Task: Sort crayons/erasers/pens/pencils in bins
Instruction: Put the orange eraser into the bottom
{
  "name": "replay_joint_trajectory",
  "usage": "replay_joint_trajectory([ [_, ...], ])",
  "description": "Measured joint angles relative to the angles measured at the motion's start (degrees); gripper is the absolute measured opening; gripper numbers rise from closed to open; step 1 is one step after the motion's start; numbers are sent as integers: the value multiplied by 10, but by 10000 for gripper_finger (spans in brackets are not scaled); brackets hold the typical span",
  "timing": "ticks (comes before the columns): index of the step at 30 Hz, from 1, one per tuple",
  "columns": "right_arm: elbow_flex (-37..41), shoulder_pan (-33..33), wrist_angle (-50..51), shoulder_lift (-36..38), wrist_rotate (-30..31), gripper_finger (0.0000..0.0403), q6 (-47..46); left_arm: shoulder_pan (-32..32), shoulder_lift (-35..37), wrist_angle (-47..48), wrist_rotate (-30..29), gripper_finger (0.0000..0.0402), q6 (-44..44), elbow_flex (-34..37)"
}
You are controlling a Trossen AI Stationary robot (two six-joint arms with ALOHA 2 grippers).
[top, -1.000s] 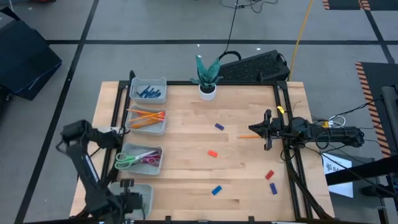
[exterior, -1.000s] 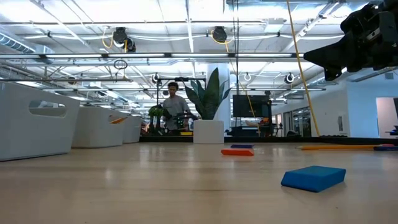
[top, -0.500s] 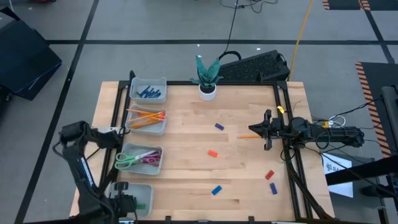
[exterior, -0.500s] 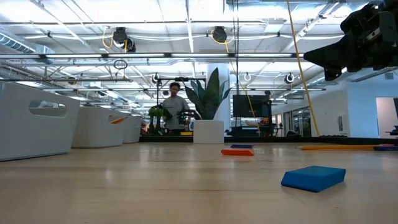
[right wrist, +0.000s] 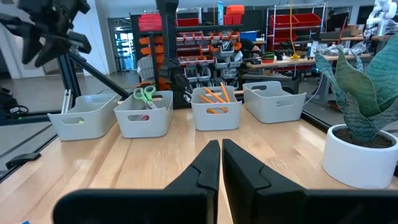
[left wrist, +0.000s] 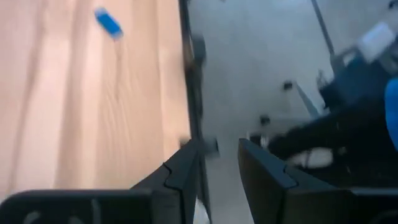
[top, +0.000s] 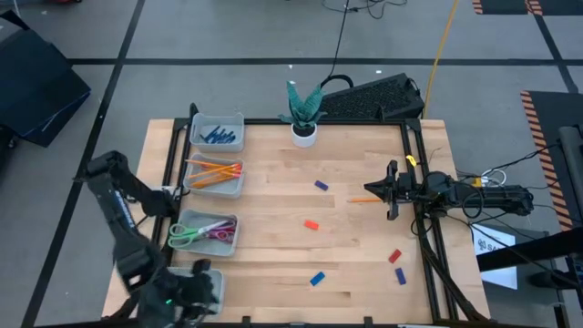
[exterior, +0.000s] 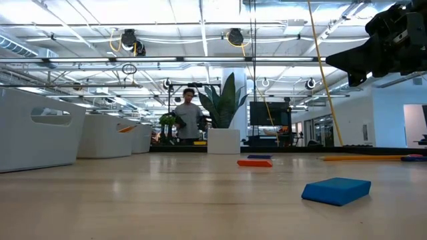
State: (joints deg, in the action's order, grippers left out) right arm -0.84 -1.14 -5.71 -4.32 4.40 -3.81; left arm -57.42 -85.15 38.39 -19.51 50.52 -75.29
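The left gripper (top: 187,296) is at the near bin (top: 211,284), fingers apart. One thin orange pencil (top: 363,199) lies at 3 o'clock — crosswise, beside the closed right gripper (top: 393,190).

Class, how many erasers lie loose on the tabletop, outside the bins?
5: centre blue eraser, centre red eraser, front blue eraser, and right red eraser with right blue eraser beside it. The left arm may hide others.

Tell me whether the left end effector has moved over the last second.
Yes. In the high view, the left end effector sits at the nearest bin as before, while its arm has swung up beside the scissors bin.
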Motion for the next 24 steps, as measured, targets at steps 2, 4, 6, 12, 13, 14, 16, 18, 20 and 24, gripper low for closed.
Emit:
replay_joint_trajectory([
  [2, 0, 0, 0, 0, 0, 13, 0, 39, -3, -28, 0, 115, -37, 0],
  [4, 0, 0, 0, 0, 0, 13, 0, 81, -5, -62, 2, 115, -77, 0],
  [6, 0, 0, 0, 0, 0, 13, 0, 119, -5, -102, 2, 115, -117, 0],
  [12, 0, 0, 0, 0, 0, 13, 0, 207, -5, -230, 10, 115, -200, 0],
  [13, 0, 0, 0, 0, 0, 13, 0, 218, -5, -250, 11, 115, -205, 0],
  [14, 0, 0, 0, 0, 0, 13, 0, 227, -5, -267, 11, 115, -209, 0],
  [16, 0, 0, 0, 0, 0, 13, 0, 241, -5, -292, 13, 115, -214, 0],
  [18, 0, 0, 0, 0, 0, 13, 0, 249, -5, -309, 14, 115, -221, 0],
  [20, 0, 0, 0, 0, 0, 13, 0, 255, -6, -311, 13, 115, -236, 0],
  [24, 0, 0, 0, 0, 0, 13, 0, 268, -13, -301, 6, 115, -265, 0],
])
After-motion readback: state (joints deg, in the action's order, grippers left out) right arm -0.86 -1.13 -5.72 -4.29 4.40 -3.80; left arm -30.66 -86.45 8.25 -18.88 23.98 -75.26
